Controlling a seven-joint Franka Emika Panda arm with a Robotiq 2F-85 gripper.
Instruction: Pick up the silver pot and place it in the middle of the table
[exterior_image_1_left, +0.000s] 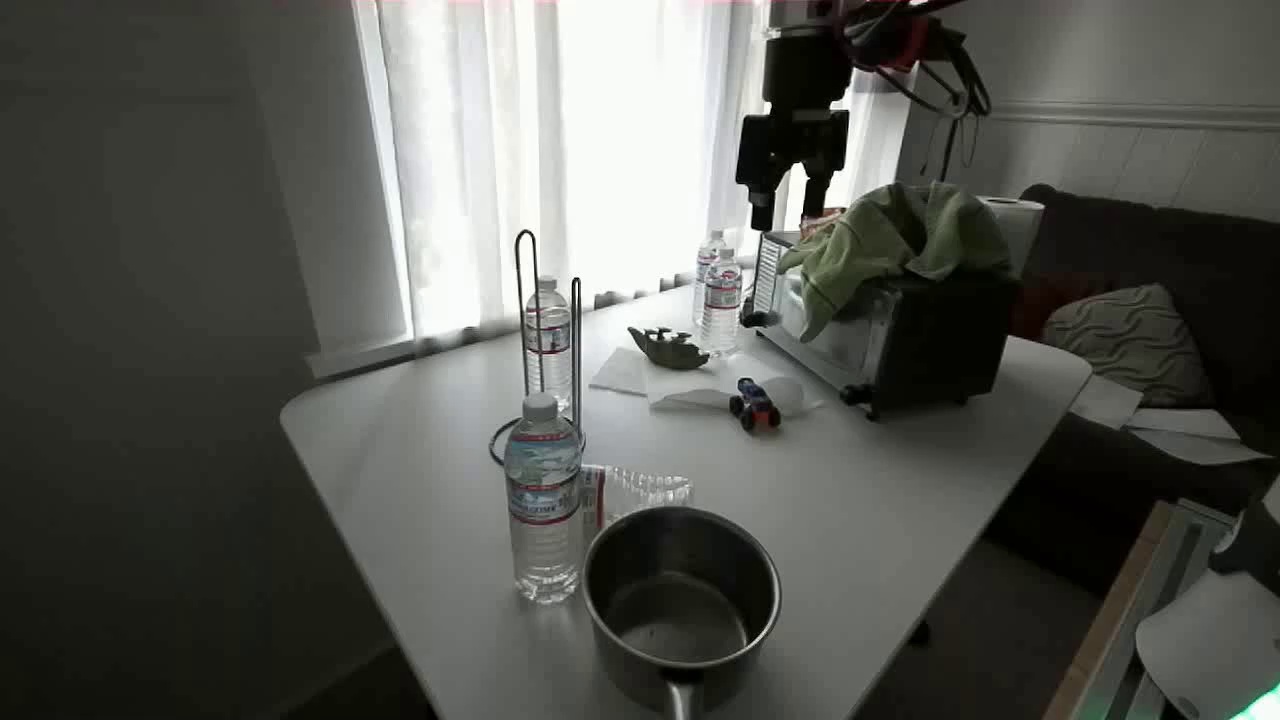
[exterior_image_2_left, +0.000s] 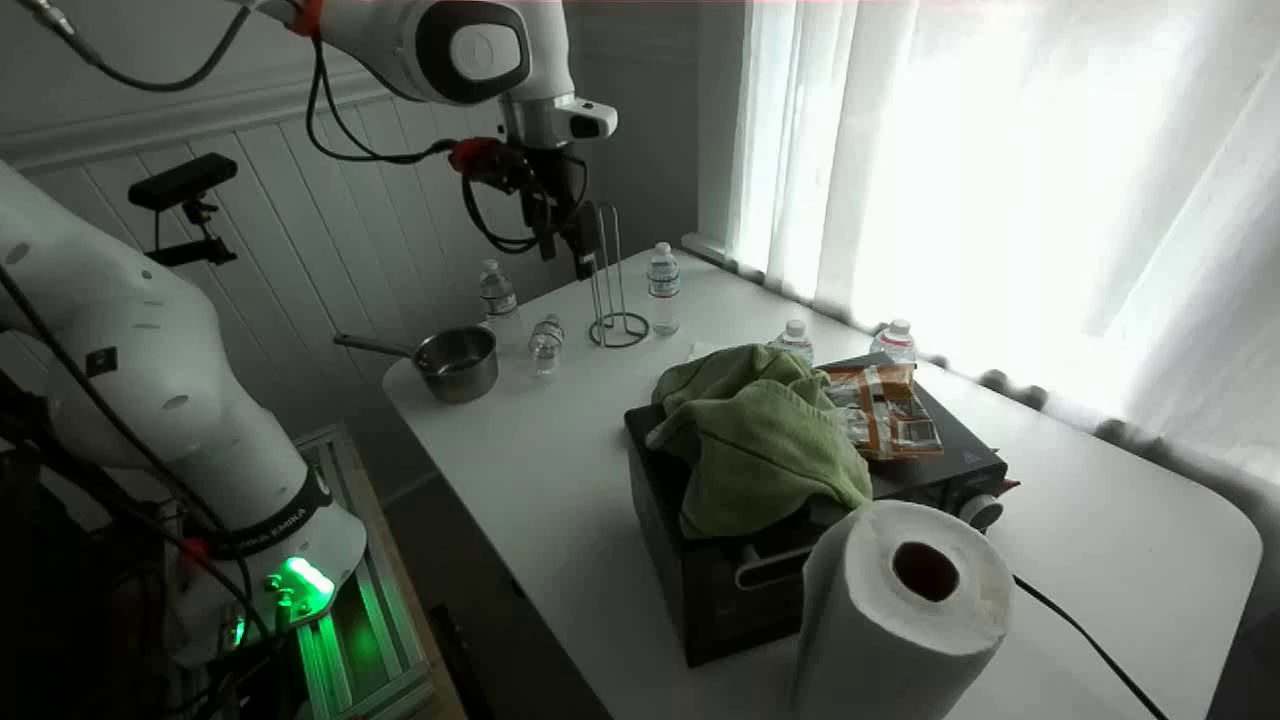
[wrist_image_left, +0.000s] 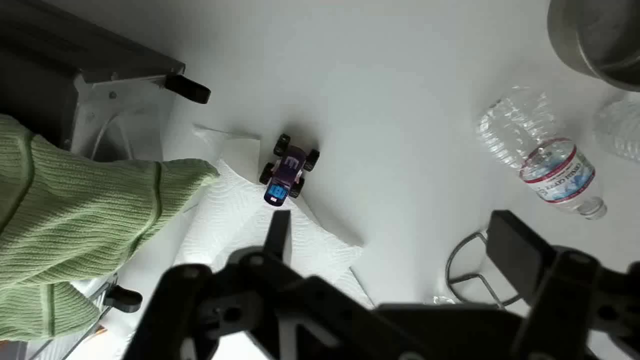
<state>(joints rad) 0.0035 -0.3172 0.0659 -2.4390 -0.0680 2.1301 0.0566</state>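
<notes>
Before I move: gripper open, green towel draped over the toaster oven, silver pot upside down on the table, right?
Not quite: the silver pot isn't upside down; it stands upright on the table, and both exterior views show its open top. The gripper is open and the green towel is draped over the toaster oven, as you say.

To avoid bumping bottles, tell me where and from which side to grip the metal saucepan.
Probably the long handle, near its joined end, from above: the metal saucepan stands upright, and the slim, straight handle juts out away from both the upright water bottle beside it and the lying water bottle.
</notes>
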